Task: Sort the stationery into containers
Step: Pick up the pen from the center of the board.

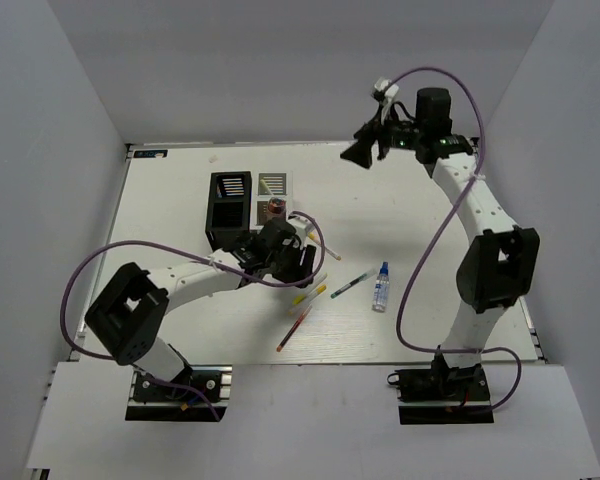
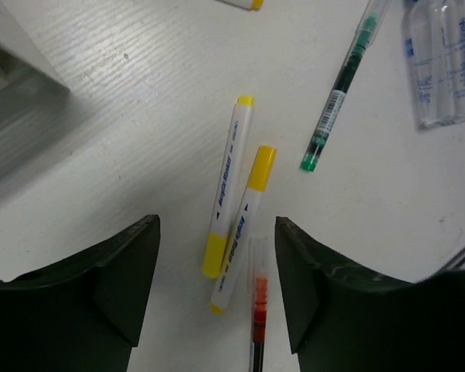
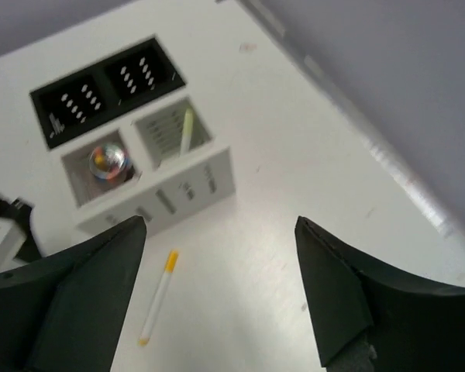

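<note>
A pair of yellow markers (image 2: 246, 213) lies side by side on the white worktop (image 1: 180, 170), their barrels touching and the yellow caps pointing in opposite directions. A red-orange pen (image 2: 257, 310) lies just beside the markers' near ends. To the right and apart from them lies a green pen (image 2: 339, 97), and past it a small clear bottle (image 2: 442, 70), on its side in the overhead view with its blue cap towards the far edge. The left claw (image 2: 217, 232) hangs over the pair of markers with its jaws partly apart and nothing gripped between them; the markers show in the gap, and the fingertips do not touch the worktop. Further back the white-grey organiser (image 3: 178, 194) stands against the black organiser (image 3: 99, 71). One compartment of the white-grey organiser holds a stubby pink cylinder (image 3: 108, 161) with a glossy top; the compartment beside it holds a pale yellow-green pen (image 3: 187, 128) leaning upright. The two black compartments look dark inside. A single white marker with a yellow cap (image 3: 159, 298) lies on the worktop near the white-grey organiser's slotted wall. The right claw (image 3: 221, 225) is raised high above the far part of the worktop, its jaws spread wide and empty.
</note>
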{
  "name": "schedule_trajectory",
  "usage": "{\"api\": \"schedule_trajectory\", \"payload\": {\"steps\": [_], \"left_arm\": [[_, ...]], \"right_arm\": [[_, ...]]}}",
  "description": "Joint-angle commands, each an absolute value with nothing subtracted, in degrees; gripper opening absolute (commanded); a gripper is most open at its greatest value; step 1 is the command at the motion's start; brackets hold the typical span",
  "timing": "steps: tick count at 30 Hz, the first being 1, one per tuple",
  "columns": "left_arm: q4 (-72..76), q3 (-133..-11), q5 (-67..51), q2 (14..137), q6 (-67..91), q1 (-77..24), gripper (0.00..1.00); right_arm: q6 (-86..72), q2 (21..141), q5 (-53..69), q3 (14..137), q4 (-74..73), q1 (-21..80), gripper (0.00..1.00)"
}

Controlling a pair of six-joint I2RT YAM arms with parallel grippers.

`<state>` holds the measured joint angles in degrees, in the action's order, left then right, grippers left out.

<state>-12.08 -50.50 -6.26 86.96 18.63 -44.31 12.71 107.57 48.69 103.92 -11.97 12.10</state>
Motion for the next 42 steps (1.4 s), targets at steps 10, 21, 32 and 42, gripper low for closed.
{"api": "schedule_trajectory", "payload": {"steps": [10, 21, 32, 42], "left_arm": [[-13.89, -59.67, -1.14, 94.91, 13.8, -48.25, 0.47], [-17.31, -63.72, 5.79, 100.37, 13.27, -51.24, 0.54], [-21.8, -68.47, 5.55, 106.08, 10.99, -52.9, 0.48], [-24.35, -68.47, 3.6, 108.02, 11.07, -53.44, 0.11]], "right_arm": [[22.67, 90.36, 45.53, 70.94, -25.23, 6.95, 0.11], [22.06, 87.01, 47.36, 64.6, -25.23, 4.31, 0.35], [21.71, 84.91, 49.04, 61.53, -25.14, 3.25, 0.35], [21.62, 83.67, 49.39, 58.98, -24.52, 3.07, 0.42]]}}
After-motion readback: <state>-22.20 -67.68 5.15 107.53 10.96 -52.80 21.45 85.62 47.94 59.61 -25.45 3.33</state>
